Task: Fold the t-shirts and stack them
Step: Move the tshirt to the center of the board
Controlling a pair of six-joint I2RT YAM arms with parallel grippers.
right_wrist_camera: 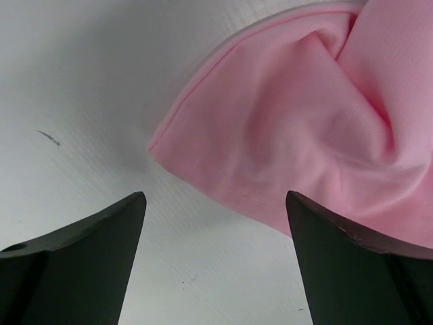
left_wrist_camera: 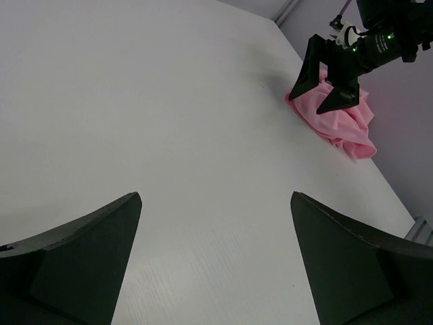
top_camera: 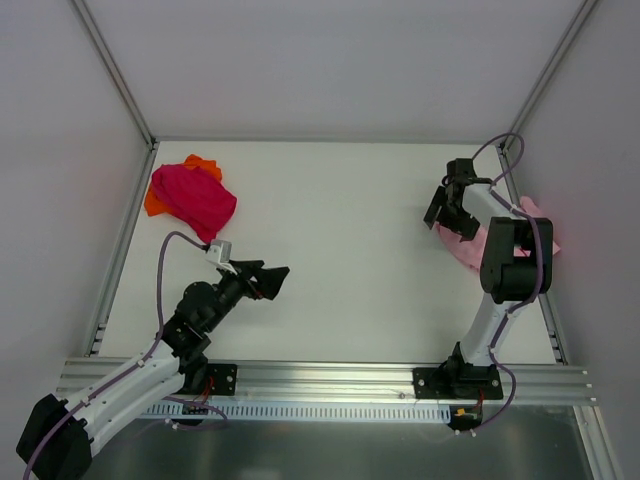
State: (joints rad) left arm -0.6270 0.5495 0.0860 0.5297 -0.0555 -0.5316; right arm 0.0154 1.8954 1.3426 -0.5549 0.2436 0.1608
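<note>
Two — magenta t-shirt (top_camera: 195, 200), orange t-shirt (top_camera: 152, 205) — overhead only; wrist views show pink t-shirt (right_wrist_camera: 304, 115).

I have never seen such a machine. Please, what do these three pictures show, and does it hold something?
Two robot arms stand at a white table. One picture looks down from above; the other two come from a camera on each wrist. The left pincer and right pincer are both open and hold nothing. A crumpled light pink t-shirt lies just below the right pincer; a magenta t-shirt lies over an orange t-shirt in the far left corner.
</note>
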